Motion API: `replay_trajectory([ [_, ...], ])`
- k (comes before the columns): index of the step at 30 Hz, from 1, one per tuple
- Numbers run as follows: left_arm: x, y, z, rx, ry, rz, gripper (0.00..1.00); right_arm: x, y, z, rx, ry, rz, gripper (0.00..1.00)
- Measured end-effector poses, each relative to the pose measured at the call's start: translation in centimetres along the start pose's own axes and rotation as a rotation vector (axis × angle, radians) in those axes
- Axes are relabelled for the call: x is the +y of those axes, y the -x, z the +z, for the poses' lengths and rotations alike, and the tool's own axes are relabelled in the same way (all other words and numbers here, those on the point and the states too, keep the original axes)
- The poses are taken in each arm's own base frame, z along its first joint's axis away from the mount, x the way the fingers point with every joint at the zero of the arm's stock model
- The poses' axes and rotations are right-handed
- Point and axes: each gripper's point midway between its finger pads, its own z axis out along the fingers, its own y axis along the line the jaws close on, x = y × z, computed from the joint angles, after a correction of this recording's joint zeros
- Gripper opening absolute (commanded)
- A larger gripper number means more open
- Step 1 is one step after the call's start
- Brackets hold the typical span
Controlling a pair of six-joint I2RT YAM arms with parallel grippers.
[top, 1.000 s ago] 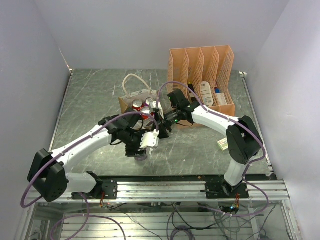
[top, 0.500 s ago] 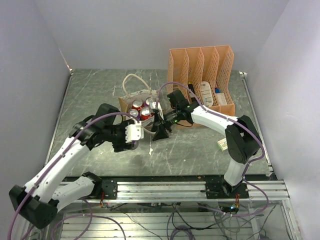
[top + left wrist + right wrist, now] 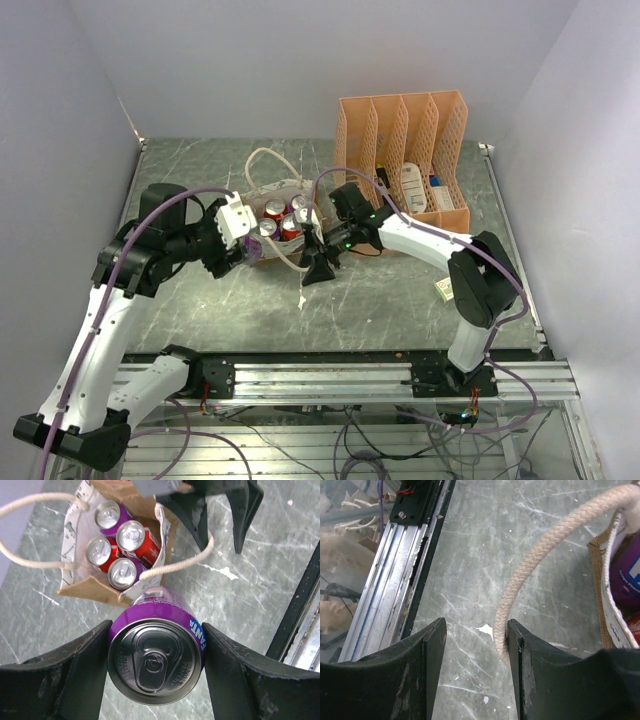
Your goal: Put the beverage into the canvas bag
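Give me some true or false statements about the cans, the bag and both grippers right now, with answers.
The left gripper holds a purple Fanta soda can. True.
The small brown-edged off-white canvas bag is empty. False: four soda cans stand in it.
The held can is inside the bag. False: it is outside, at the bag's edge.
The orange perforated file organizer is right of the bag in the top view. True.
The right gripper clamps a red can. False: its jaws stand apart, a cream rope handle beside one finger.
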Motion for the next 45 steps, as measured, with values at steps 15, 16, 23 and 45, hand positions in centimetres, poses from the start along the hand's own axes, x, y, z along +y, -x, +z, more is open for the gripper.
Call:
replay_trajectory([
  [15,6.2,3.4,2.7,-0.022,0.119,-0.182,0.07,0.9,0.0,1.4,0.028,0.022,-0.063,0.52],
  [16,6.5,3.4,3.3,-0.023,0.118,-0.198,0.07,0.9,0.1,1.3,0.028,0.020,-0.065,0.52],
  [23,8.8,2.5,7.9,0.010,0.091,-0.271,0.07,1.3,0.7,1.0,0.024,0.010,-0.083,0.52],
  [45,11.5,-0.7,14.8,0.107,0.072,-0.274,0.07,1.5,0.7,1.0,0.028,0.013,-0.083,0.52],
])
